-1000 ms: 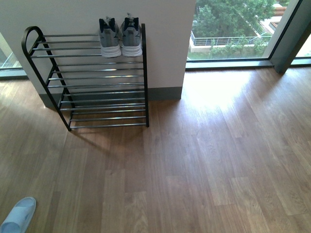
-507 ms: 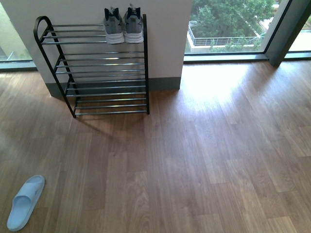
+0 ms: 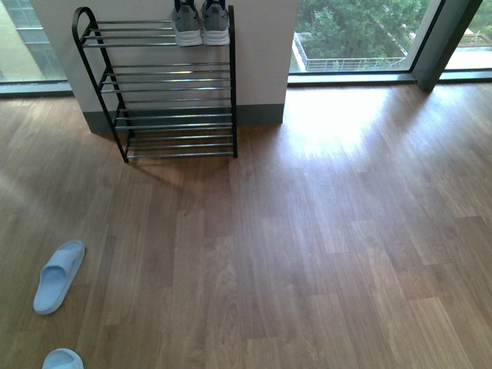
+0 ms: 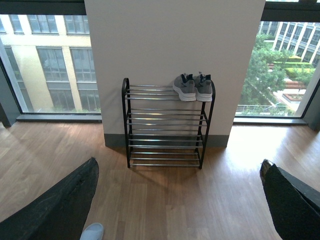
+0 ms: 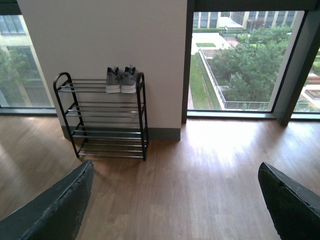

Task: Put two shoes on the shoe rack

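The grey knit sneakers (image 3: 201, 23) sit side by side on the top tier of the shoe rack (image 3: 173, 68), at its right end, white-soled toes pointing outward and navy lining showing at the collars. The rack is a black tubular frame, rounded into a loop at its left end, with shiny chrome bars forming each tier; the lower tiers are bare. A smooth pale blue slide (image 3: 58, 275) lies on the wood-plank floor (image 3: 323, 254), well in front of the rack and to its left; a second slide (image 3: 61, 359) shows partly, farther out. The left gripper (image 4: 179, 165) and right gripper (image 5: 175, 167) both have their dark fingers spread wide, gripping nothing.
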Available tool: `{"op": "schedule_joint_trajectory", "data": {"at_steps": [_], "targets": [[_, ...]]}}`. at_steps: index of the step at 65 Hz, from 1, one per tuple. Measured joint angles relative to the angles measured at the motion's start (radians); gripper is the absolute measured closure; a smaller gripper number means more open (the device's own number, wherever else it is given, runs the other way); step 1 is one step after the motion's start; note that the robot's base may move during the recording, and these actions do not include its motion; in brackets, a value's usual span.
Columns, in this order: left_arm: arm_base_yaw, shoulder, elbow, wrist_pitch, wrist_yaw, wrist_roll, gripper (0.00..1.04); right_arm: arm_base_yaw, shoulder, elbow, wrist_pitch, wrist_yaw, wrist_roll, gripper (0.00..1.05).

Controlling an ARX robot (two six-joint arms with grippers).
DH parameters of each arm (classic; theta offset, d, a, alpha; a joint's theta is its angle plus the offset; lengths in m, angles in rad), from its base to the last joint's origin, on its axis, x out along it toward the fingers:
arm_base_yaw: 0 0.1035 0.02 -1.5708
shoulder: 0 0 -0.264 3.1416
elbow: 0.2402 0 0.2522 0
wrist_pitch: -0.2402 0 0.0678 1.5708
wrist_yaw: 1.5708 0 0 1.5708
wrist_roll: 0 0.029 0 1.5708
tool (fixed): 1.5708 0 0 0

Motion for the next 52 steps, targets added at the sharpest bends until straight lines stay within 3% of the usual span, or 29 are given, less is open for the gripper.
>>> {"op": "schedule_joint_trajectory", "data": {"at_steps": [52], "targets": [[0.0,0.0,0.0,0.0,0.0,0.0,0.09,0.0,0.0,0.0,0.0,0.0,0.0,0.09]]}}
